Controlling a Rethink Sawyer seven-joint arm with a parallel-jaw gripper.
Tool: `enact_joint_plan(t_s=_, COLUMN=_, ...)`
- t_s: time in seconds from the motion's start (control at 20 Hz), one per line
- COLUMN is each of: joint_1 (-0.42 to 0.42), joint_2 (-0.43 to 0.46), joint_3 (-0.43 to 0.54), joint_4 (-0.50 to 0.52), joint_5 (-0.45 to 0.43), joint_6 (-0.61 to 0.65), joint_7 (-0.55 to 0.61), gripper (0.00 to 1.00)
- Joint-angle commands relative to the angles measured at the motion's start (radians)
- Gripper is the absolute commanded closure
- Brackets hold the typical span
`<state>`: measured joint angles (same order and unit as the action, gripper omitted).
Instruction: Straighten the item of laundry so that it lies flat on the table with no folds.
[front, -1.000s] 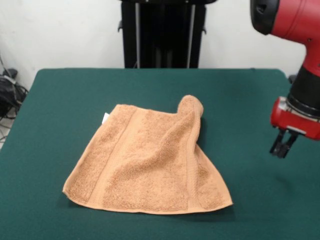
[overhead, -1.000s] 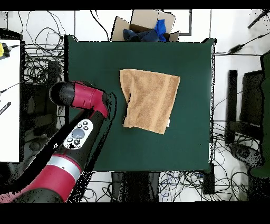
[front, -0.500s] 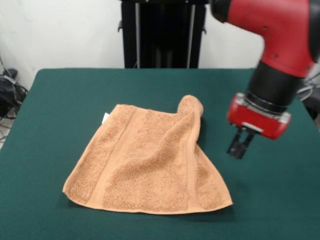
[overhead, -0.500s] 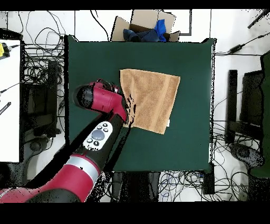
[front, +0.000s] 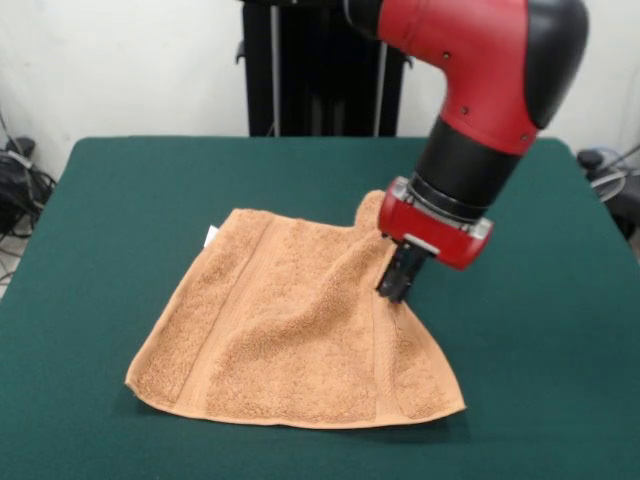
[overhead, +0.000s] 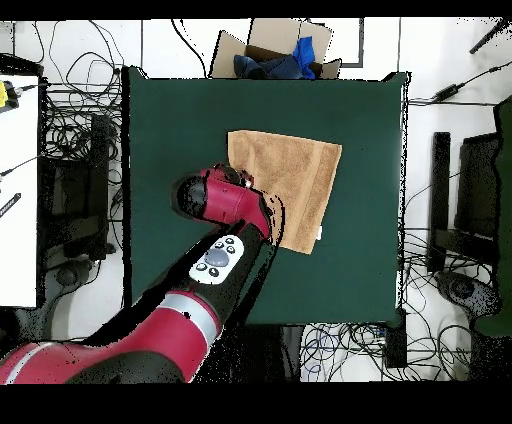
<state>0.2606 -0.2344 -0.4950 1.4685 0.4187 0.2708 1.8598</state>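
The towel (front: 290, 330) is lying near the middle of the green table (front: 120, 200). It is the colour of light orange sand. Most of it is lying flat, but one side is not. At the far right corner the cloth is bunching up into a little hump (front: 378, 208), and a fold is running down from there along the right side. A small white tag (front: 211, 237) is sticking out at the far left corner (it is tiny).

The red and black arm (front: 480, 90) is reaching down over the towel's right side. The gripper (front: 397, 282) is hanging right at the fold, just under the hump, and its dark tips are looking close together. I cannot tell if they are pinching the cloth or only touching it.

From above, the arm is covering the towel's edge on that side.
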Motion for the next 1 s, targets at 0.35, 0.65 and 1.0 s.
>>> enact_joint_plan(t_s=0.35, joint_1=-0.074, joint_2=-0.004, joint_3=0.194, joint_4=0.094, joint_5=-0.161, joint_6=0.069, joint_7=0.009, gripper=1.0)
enact_joint_plan(t_s=0.65, joint_1=-0.121, joint_2=-0.021, joint_3=0.247, joint_4=0.105, joint_5=-0.218, joint_6=0.088, joint_7=0.009, gripper=1.0)
enact_joint_plan(t_s=1.0, joint_1=-0.11, joint_2=-0.013, joint_3=0.251, joint_4=0.087, joint_5=-0.239, joint_6=0.067, joint_7=0.064, gripper=1.0)
